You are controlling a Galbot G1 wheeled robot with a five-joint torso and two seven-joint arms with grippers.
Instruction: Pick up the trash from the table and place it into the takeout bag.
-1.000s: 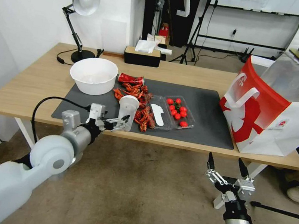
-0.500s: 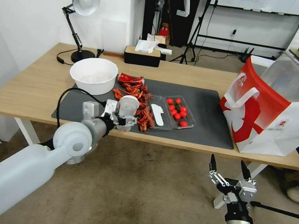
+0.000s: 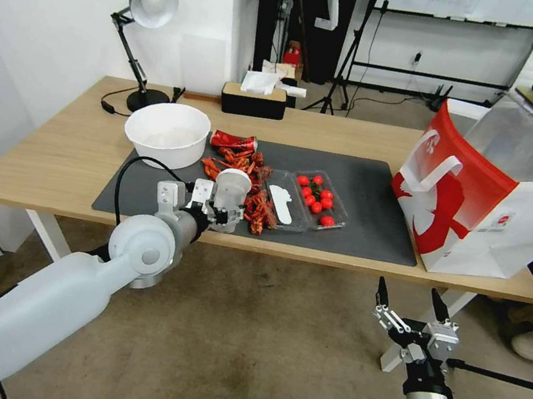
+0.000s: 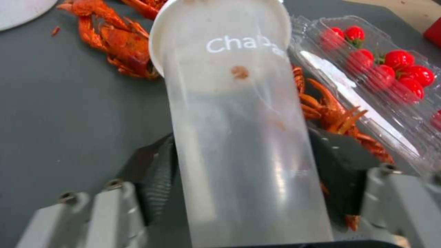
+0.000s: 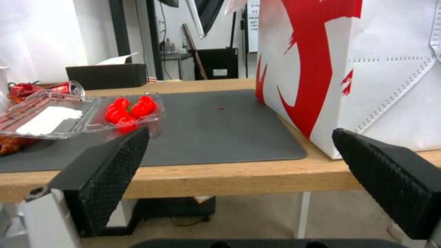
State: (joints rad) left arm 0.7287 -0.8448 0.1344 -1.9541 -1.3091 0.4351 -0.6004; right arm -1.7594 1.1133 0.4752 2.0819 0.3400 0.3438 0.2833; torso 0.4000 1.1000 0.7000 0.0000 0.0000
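A tall clear plastic cup [image 3: 233, 186] stands near the front edge of the dark mat [image 3: 362, 194] on the table [image 3: 72, 148]. My left gripper [image 3: 223, 210] is closing on its lower half. In the left wrist view both pads are at the sides of the cup [image 4: 239, 137]. A crushed red drink can [image 3: 233, 141] lies behind the cup, beside red crayfish shells [image 3: 245, 162]. The red-and-white takeout bag [image 3: 483, 193] stands open at the table's right end. My right gripper [image 3: 411, 300] hangs open in front of the table's front edge, facing the bag [image 5: 349, 69].
A large white bowl [image 3: 167, 134] sits left of the can. A clear tray of tomatoes [image 3: 319, 198] lies open right of the cup. A desk lamp [image 3: 145, 5] and a tissue box [image 3: 253, 100] stand at the back edge. Bare mat separates tray and bag.
My left gripper has moved forward from beside the cup and is closing around it. The right gripper has sunk slightly and stays open.
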